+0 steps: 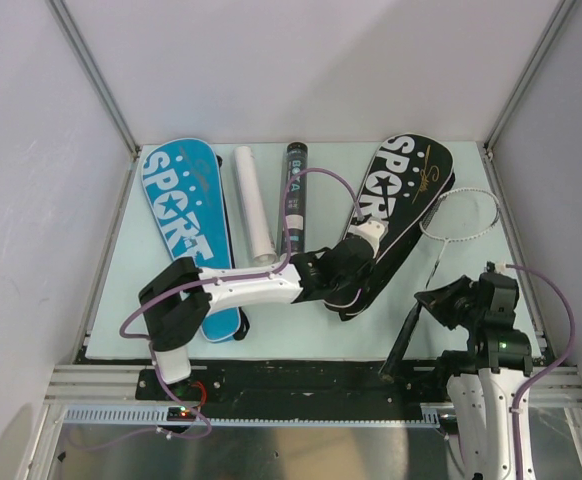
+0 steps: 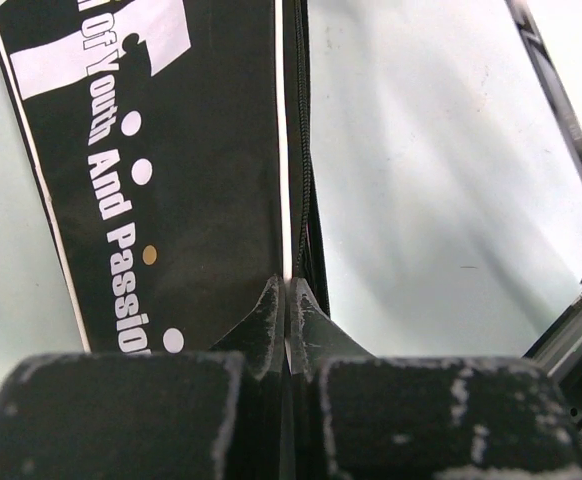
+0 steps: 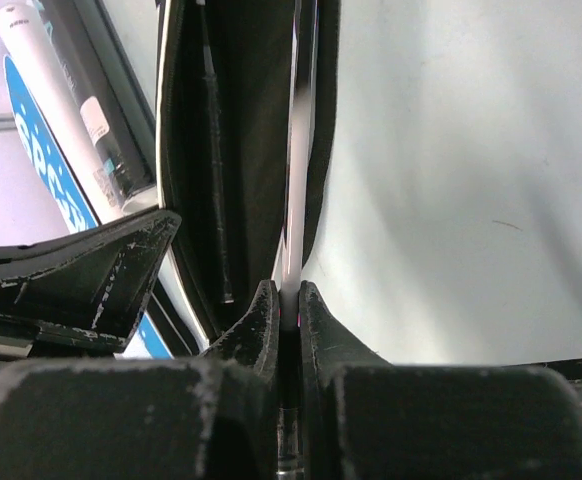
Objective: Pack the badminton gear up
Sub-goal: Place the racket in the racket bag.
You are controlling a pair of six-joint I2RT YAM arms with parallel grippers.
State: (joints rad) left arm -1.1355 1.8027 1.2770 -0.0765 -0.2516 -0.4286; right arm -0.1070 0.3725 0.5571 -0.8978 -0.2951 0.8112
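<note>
A black "SPORT" cover (image 1: 396, 215) lies at the right of the pale mat. My left gripper (image 1: 359, 262) is shut on its lower edge. In the left wrist view the jaws (image 2: 289, 290) pinch the cover's (image 2: 191, 200) white-piped rim. A silver racket (image 1: 439, 258) lies just right of the cover, with its head by the cover's right side. My right gripper (image 1: 429, 296) is shut on its thin shaft (image 3: 301, 150), and the black handle sticks out toward the table's near edge. The right wrist view shows the cover's dark interior (image 3: 241, 150) gaping beside the shaft.
A blue "SPORT" cover (image 1: 186, 225) lies at the left, partly under the left arm. A white tube (image 1: 254, 215) and a black tube (image 1: 293, 195) lie between the two covers. Walls close in the mat (image 1: 491, 290) at the back and sides.
</note>
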